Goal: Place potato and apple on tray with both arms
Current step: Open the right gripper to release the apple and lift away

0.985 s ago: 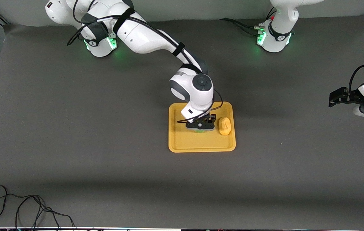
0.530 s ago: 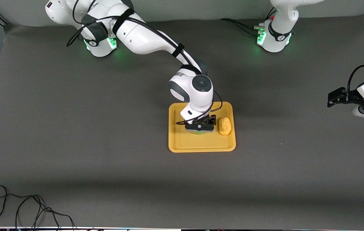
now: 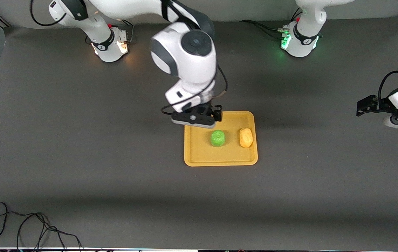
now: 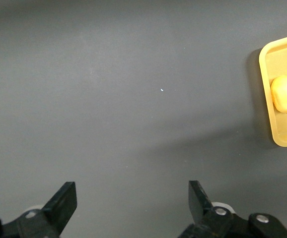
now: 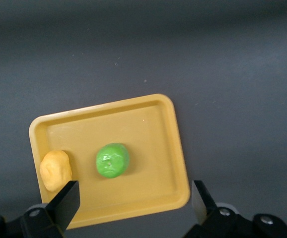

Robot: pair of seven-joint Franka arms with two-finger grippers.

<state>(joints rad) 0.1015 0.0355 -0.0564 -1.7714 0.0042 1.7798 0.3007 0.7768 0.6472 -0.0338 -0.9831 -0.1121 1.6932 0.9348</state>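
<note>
The green apple (image 3: pixel 217 138) and the yellow-orange potato (image 3: pixel 246 137) lie side by side in the yellow-orange tray (image 3: pixel 199 154), a small gap between them. My right gripper (image 3: pixel 199 120) is open and empty, high over the tray's edge nearest the arm bases. In the right wrist view, the right gripper (image 5: pixel 133 198) looks down on the apple (image 5: pixel 112 159), the potato (image 5: pixel 55 169) and the tray (image 5: pixel 148 124). My left gripper (image 3: pixel 363 106) waits open over bare table at the left arm's end. In the left wrist view, the left gripper (image 4: pixel 132 198) is empty, with the tray (image 4: pixel 267 74) and potato (image 4: pixel 286 93) at the picture's edge.
The dark grey table mat (image 3: pixel 115 168) spreads round the tray. A black cable (image 3: pixel 27 225) lies coiled at the corner nearest the camera, toward the right arm's end. The two arm bases (image 3: pixel 109 45) (image 3: pixel 299 42) stand along the table's edge farthest from the camera.
My right gripper has let go of the apple, risen high and drawn back toward its base. The apple now shows in the tray. The left gripper has barely shifted.
</note>
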